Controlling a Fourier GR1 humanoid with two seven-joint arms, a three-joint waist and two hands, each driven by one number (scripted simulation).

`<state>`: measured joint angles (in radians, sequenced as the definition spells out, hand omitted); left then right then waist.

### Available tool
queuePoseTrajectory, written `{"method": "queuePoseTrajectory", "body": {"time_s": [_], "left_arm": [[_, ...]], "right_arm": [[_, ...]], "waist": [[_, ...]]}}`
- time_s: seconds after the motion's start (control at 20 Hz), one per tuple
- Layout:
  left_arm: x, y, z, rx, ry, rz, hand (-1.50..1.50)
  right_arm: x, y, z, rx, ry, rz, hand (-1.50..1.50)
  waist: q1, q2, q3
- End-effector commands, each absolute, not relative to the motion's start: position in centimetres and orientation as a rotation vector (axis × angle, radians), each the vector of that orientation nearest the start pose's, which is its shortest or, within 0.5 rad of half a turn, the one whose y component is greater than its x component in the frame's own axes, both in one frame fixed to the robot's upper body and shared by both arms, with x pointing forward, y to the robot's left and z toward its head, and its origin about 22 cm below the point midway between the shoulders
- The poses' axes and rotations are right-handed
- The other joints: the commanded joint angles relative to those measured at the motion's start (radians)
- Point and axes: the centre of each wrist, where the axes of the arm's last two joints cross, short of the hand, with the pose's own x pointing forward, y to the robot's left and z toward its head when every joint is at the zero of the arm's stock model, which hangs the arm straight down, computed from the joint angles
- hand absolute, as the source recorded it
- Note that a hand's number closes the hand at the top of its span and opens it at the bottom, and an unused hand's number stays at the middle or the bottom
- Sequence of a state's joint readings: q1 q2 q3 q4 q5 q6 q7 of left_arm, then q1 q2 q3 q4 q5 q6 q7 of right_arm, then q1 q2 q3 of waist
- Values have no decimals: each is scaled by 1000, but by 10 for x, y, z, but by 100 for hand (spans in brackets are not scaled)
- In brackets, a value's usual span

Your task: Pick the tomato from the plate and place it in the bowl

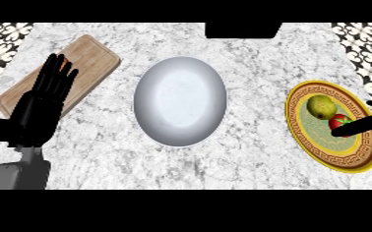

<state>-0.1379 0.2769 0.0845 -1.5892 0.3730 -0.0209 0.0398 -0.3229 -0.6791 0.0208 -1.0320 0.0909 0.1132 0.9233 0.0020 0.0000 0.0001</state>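
Entry: the tomato [339,122] sits on the gold-rimmed plate [317,152] near the right edge of the surface [254,167], just beside a yellow-green fruit [321,107] that lies toward the far side of the plate. You have the right hand [354,127] entering from the right edge of the view; only dark fingers show, laid across the tomato's near side and touching it. You cannot tell from this view whether they are curled round it or merely resting against it, since most of the hand is out of view. The tomato appears not yet lifted. The white bowl [180,100] stands at the middle of the surface, well apart from the plate, so you will probably need a leftward carry once the tomato is secured. Your left hand [42,103] rests at the left edge, fingers straight and apart, pointing up over a wooden cutting board [91,61] at the far left; it plays no part here and keeps out of the path to the bowl. Risk, as judged: the neighbouring fruit could be nudged during the grasp.
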Motion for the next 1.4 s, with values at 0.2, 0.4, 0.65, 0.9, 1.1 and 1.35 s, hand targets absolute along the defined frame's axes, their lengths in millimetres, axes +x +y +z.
{"method": "queuePoseTrajectory", "body": {"time_s": [0.2, 0.4, 0.65, 0.9, 1.1, 1.35], "left_arm": [[275, 303, 57, -67, -1694, 69, 0], [273, 278, 67, -90, -1672, 65, 0], [277, 299, 56, -90, -1691, 66, 0], [271, 299, 55, -101, -1695, 48, 0], [276, 307, 62, -95, -1678, 89, 0], [265, 309, 57, -93, -1701, 63, 0]], "right_arm": [[313, -417, 33, -685, -315, 238, -150], [311, -425, 29, -664, -312, 236, -150], [309, -429, 14, -678, -302, 384, 150], [322, -429, 11, -711, -309, 460, 150], [324, -423, 21, -739, -334, 493, 150], [349, -374, 33, -724, -486, 744, 150]], "waist": [[2, 1, 0], [1, 0, 0], [4, 2, 0], [10, 3, 1], [-1, 0, 0], [2, -7, -2]]}}
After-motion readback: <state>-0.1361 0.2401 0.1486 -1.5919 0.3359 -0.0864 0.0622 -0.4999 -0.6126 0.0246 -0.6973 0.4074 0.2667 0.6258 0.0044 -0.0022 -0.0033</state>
